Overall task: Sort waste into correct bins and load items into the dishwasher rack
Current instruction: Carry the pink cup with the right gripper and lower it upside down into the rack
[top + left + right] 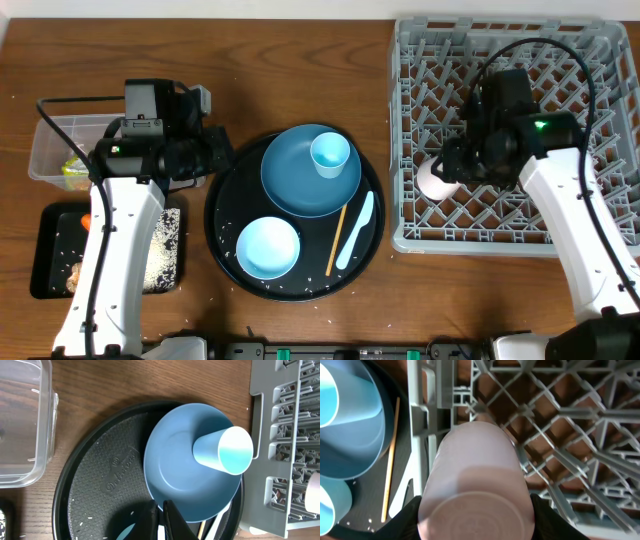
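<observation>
My right gripper point(452, 172) is shut on the small pink cup point(475, 475), its black fingers point(405, 520) pressing both sides. The cup hangs low over the left side of the grey dishwasher rack point(510, 140). My left gripper point(161, 520) is shut and empty, high above the left rim of the round black tray point(175, 470). A light blue cup point(330, 154) stands upright on that plate. Beside it are a pale blue bowl point(268, 247), a pale knife point(356, 232) and a wooden chopstick point(336, 240).
Plate, bowl, knife and chopstick rest on a large round black tray point(225, 215) with stray rice grains. At the left, a clear tub point(50, 150) holds a yellow-green wrapper point(73, 170). A flat black tray point(50, 250) holds rice point(160, 250) and an orange carrot point(86, 220).
</observation>
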You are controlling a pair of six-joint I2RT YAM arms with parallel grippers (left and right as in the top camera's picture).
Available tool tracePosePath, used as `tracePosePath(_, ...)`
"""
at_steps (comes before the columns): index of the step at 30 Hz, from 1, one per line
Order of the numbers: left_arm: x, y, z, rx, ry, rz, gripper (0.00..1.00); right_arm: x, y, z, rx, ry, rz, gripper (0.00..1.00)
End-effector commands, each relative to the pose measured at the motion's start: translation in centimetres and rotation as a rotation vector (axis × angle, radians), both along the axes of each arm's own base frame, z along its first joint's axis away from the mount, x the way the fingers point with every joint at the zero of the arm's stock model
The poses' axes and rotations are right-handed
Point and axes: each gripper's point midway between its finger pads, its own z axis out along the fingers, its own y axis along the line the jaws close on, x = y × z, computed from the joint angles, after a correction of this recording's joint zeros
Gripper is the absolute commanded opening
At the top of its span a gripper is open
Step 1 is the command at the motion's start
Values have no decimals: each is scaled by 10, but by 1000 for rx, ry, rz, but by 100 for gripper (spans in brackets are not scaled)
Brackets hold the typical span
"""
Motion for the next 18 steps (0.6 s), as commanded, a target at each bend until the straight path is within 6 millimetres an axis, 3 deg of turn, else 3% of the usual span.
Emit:
tracePosePath(1,-1,1,-1,12,1,-5,7,-1,4,-5,-7,-3,20,1)
tracePosePath(15,-2,1,-1,12,6,-5,7,-4,4,-40,-11,3,34,1)
tracePosePath(18,-2,1,-1,12,6,-5,8,-1,4,-41,-9,-11,34,10)
